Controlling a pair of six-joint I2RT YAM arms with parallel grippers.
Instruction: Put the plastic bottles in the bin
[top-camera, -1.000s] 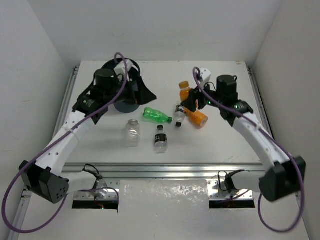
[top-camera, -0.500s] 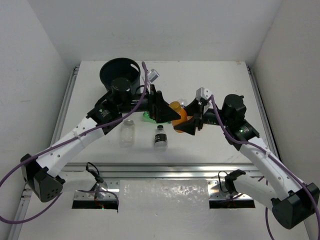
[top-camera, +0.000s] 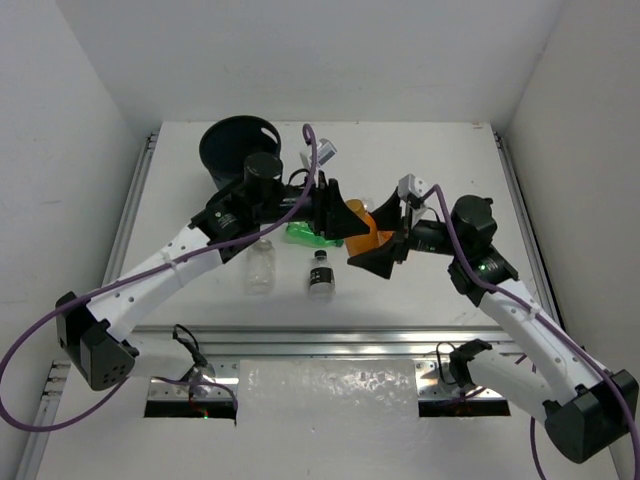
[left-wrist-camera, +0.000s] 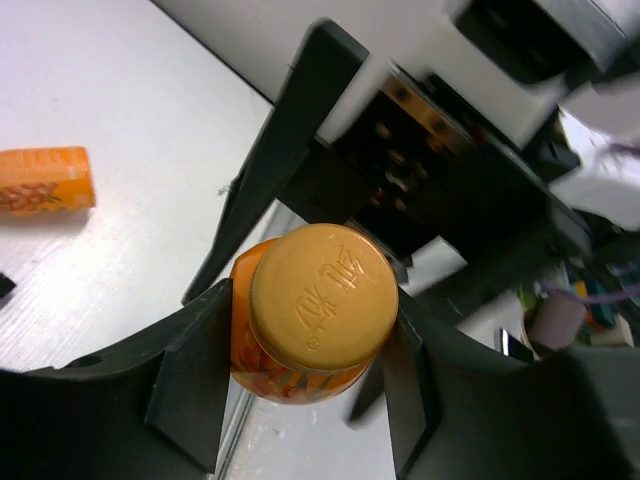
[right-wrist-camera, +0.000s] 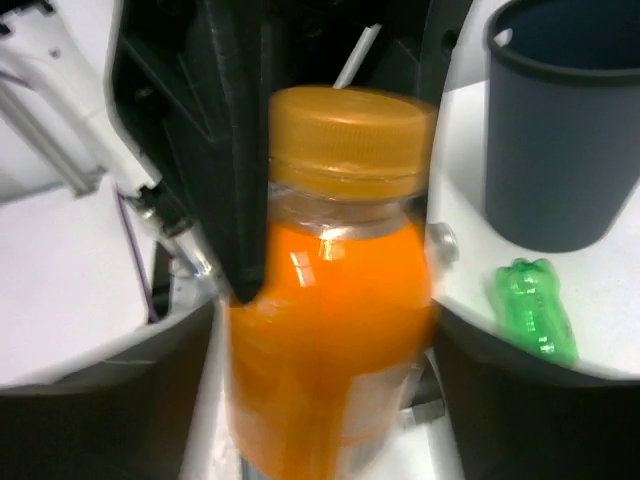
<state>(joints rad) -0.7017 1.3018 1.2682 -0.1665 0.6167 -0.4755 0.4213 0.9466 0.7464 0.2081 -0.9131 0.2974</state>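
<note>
Left wrist view: the left gripper (left-wrist-camera: 308, 340) is clamped on an orange bottle (left-wrist-camera: 322, 295), fingers pressed to either side just below the cap; the right gripper (right-wrist-camera: 325, 400) closely flanks the same bottle's lower body, though I cannot tell whether its jaws press on it; from above, the bottle is held between both grippers near the middle of the table (top-camera: 440, 160), beside a green bottle (top-camera: 303, 234); the bin (top-camera: 238, 140) stands at the far left, well apart; a plain clear bottle (top-camera: 260, 268) and a black-labelled bottle (top-camera: 320, 274) sit nearer the arms' bases.
</note>
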